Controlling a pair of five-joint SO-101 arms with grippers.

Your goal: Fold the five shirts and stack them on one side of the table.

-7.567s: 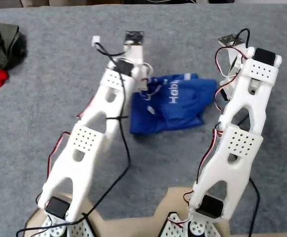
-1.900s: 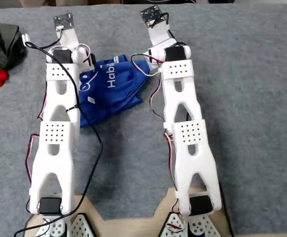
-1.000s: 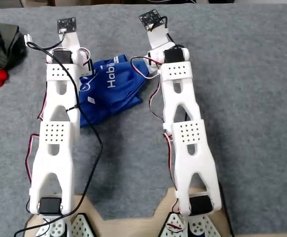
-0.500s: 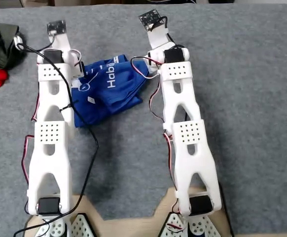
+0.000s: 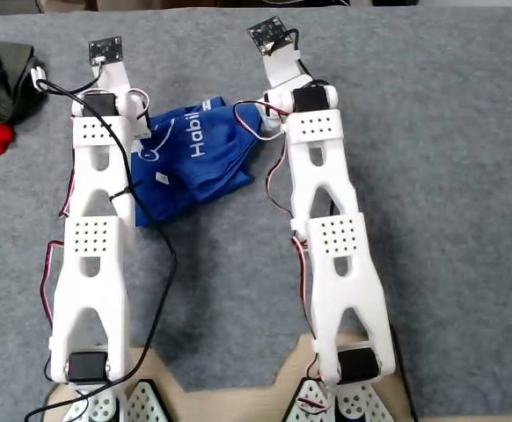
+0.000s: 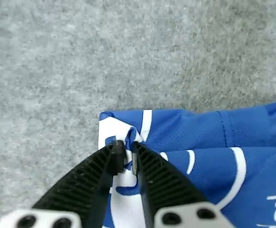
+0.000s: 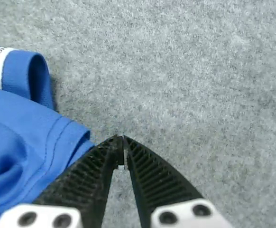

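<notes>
Grey carpet point(image 5: 467, 176), crumpled blue shirt point(image 5: 199, 158), white lettering point(image 5: 197, 139)

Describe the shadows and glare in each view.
High view: the light is even, with a soft shadow on the grey table cloth along the blue shirt at its near edge, and no glare on the cloth. Left wrist view: the left tool, shut on the shirt's corner, casts hardly any shadow. Right wrist view: a dark shadow lies beside the shirt's rolled edge, near the shut right tool.
</notes>
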